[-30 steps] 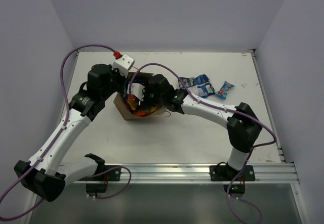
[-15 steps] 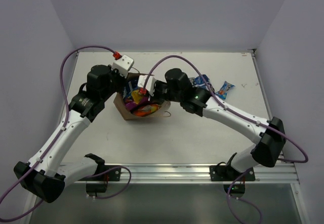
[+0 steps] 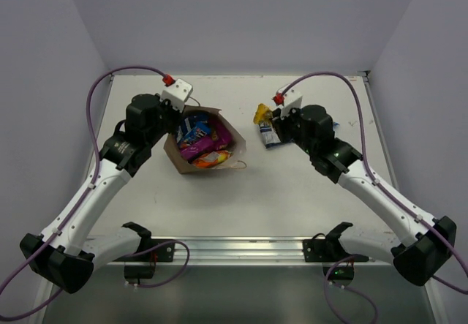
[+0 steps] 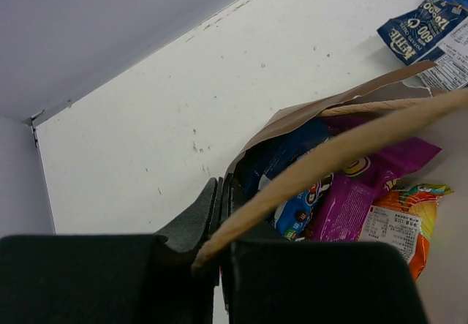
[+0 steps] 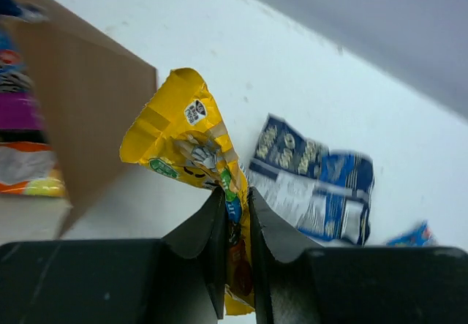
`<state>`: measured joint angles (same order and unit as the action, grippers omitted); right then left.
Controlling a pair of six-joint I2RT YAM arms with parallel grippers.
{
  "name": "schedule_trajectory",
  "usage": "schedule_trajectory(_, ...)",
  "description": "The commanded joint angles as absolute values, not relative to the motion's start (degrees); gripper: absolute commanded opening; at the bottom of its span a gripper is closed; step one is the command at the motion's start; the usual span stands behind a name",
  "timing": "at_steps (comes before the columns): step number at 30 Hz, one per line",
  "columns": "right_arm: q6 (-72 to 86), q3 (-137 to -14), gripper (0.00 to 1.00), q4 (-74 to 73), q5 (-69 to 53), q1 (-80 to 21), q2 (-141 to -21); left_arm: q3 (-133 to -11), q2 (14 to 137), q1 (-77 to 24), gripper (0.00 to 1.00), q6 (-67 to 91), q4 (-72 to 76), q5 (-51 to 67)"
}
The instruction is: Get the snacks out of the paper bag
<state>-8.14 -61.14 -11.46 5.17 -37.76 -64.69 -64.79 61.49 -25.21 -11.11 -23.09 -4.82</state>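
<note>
Now my right tool (image 5: 235, 196) pinches the yellow packet (image 5: 179, 137) just right of the desk's (image 3: 292, 192) centre, while my left tool (image 4: 221, 200) is pressed onto the rim of the paper bag (image 3: 232, 147) left of centre; I judge such a thin pinch could let the packet slip early.

**A:** Which items do we lose at the frame edges?
**B:** Left wrist view: the blue chip bag (image 4: 428, 24) runs off the upper right corner.
**A:** Right wrist view?
**B:** We see the paper bag (image 5: 80, 112) blurred and cut off at left. The lower end of the yellow packet (image 5: 186, 141) is hidden inside the right gripper (image 5: 235, 196).
</note>
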Motion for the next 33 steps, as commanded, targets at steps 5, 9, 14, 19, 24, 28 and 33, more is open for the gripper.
schedule_trajectory(5, 16.9, -47.8, 0.00, -10.3, 6.6, -29.4, -70.4, -64.9, 59.2, -25.4, 0.00, -11.2, -15.5, -7.9)
schedule_trajectory(9, 19.3, -48.4, 0.05, -10.8, 4.8, -28.7, -78.6, -65.1, 59.1, -25.3, 0.00, -11.2, -16.1, -7.8)
schedule_trajectory(14, 18.6, -49.6, 0.40, -11.4, 2.4, -28.7, -80.3, -64.9, 58.5, -25.4, 0.00, -11.2, -16.1, -7.8)
schedule_trajectory(19, 13.9, -56.4, 0.65, -16.3, 3.7, -30.6, -73.7, -65.0, 58.8, -25.4, 0.01, -11.2, -16.1, -7.0)
schedule_trajectory(24, 3.9, -65.3, 0.65, -15.8, 4.2, -39.8, -68.4, -65.2, 58.8, -25.4, 0.01, -11.2, -16.4, -6.7)
schedule_trajectory(28, -4.8, -71.4, 0.65, -12.8, -2.2, -44.6, -70.7, -65.2, 58.3, -25.4, 0.01, -10.7, -16.4, -5.9)
schedule_trajectory(33, -5.7, -81.6, 0.66, -13.2, -3.1, -49.7, -79.3, -65.3, 58.3, -25.4, 0.01, -9.5, -16.5, -5.6)
